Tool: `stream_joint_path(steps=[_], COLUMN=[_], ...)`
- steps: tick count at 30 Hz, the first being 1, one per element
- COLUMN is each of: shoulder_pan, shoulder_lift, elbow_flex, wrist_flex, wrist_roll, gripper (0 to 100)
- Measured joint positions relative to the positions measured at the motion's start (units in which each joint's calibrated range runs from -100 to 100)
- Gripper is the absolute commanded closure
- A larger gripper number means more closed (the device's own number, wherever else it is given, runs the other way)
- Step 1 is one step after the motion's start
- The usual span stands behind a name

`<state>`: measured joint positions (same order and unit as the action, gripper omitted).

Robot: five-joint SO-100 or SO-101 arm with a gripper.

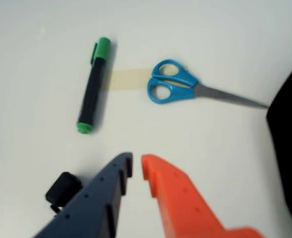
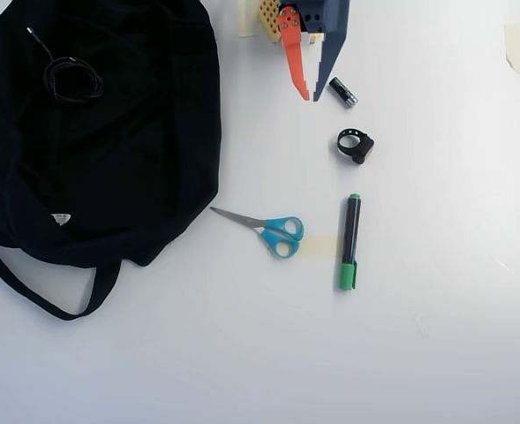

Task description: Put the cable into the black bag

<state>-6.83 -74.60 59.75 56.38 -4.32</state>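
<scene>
Gripper (image 2: 311,94) sits at the top edge of the overhead view, empty, its orange and dark blue fingers nearly together with only a narrow gap at the tips; the wrist view (image 1: 137,166) shows the same slim gap and nothing between them.

Cable (image 2: 72,78) lies as a small coil on top of the black bag (image 2: 145,150), near the bag's upper left, loose end trailing toward the top left. Whether it rests on the fabric or partly inside an opening cannot be told.

Surface: plain white table (image 2: 436,353), evenly lit, no room visible beyond it. Pale tape strip (image 2: 320,246) is stuck between the blue-handled scissors (image 2: 273,231) and the green-capped marker (image 2: 350,241). Another tape piece (image 2: 514,46) sits at the top right.

Just right of the fingertips lies a short black cylinder (image 2: 343,92); below it, a black ring-shaped strap (image 2: 355,145).

Cut off or unclear: arm body is cropped at the top edge; bag's left side runs out of frame. In the wrist view the bag (image 1: 289,144) is only a dark edge at right, and a blurred black object (image 1: 63,189) sits beside the blue finger.
</scene>
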Motion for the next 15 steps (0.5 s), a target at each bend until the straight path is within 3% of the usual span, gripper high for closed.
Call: stream_joint_path(steps=[5, 11, 15], shoulder_pan=[-5.51, -8.23, -8.38], shoulder_lift=[-11.87, -22.91, -24.08], elbow_flex=[10.93, 25.24, 31.53], wrist_flex=[0.00, 0.00, 0.00], wrist_roll=[0.59, 8.40, 9.33], gripper=[98, 98, 98])
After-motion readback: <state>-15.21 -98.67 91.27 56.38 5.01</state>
